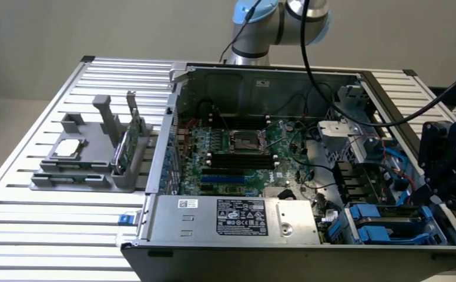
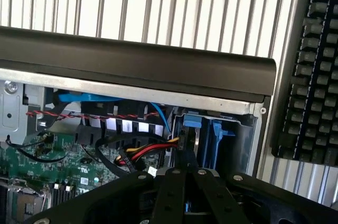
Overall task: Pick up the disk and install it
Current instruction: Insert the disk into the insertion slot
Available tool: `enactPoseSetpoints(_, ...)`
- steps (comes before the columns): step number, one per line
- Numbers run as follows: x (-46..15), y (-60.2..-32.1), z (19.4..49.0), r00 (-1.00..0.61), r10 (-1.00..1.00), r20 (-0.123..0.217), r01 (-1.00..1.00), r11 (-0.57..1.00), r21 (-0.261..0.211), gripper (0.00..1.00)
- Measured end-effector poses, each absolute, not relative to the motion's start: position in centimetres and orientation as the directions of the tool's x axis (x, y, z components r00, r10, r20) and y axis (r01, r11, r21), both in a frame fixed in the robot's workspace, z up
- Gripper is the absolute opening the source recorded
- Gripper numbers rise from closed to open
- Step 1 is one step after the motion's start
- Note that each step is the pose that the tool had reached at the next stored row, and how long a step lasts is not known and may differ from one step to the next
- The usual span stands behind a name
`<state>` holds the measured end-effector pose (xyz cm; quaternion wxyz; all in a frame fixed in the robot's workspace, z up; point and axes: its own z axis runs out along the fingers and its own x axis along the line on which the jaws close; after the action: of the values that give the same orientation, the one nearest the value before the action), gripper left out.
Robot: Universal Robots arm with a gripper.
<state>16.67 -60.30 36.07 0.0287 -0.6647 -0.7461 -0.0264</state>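
Note:
The disk (image 1: 123, 155) is a silver-grey slab standing on edge in the grey holder (image 1: 87, 170) on the slatted table, at the exterior view's left. My gripper (image 1: 451, 197) hangs far from it, over the open computer case's (image 1: 251, 176) wall at the exterior view's right. In the wrist view the black fingers (image 2: 174, 192) of the gripper (image 2: 182, 174) meet, shut with nothing between them. Beyond them lies the blue drive bay (image 2: 203, 131), the same drive bay (image 1: 389, 223) at the case's near right corner.
The holder also carries a small square silver chip (image 1: 68, 148) and a thin green card (image 1: 136, 126). Inside the case are the motherboard (image 1: 236, 150), a power supply (image 1: 236, 216) and loose cables (image 2: 142, 152). A black keyboard (image 2: 311, 65) lies beside the case.

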Motion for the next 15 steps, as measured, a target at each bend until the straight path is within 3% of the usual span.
enactPoseSetpoints(10, 16.35, -60.37, 35.97, -0.112, 0.989, 0.101, 0.994, 0.112, 0.004, 0.11)
enactPoseSetpoints(15, 16.34, -60.33, 35.81, -0.11, 0.985, 0.133, 0.994, 0.11, 0.007, 0.11)
